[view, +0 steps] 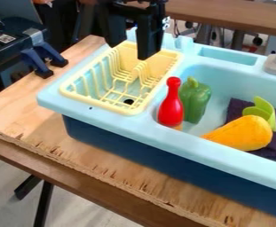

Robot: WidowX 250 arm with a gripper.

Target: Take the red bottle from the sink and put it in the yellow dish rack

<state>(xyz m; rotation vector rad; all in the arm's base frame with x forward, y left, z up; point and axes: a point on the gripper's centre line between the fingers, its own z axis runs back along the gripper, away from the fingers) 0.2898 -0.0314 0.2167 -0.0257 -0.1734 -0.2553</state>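
Seemingly pre-grasp: the claw point(129, 50) is held wide and empty over the yellow rack point(100, 104), which is seated beside the basin of the sink point(223, 157). For any grasp, lowering and alignment are called for; red bottle point(171, 106), green pepper point(195, 99) nearby.

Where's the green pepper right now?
In the camera view, the green pepper is at the left end of the basin, just right of the red bottle-shaped toy.

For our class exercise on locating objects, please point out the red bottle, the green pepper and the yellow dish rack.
Red bottle point(171, 110): camera view, on its wide body.
Green pepper point(195, 103): camera view, on its side.
Yellow dish rack point(127, 111): camera view, on its front rim.
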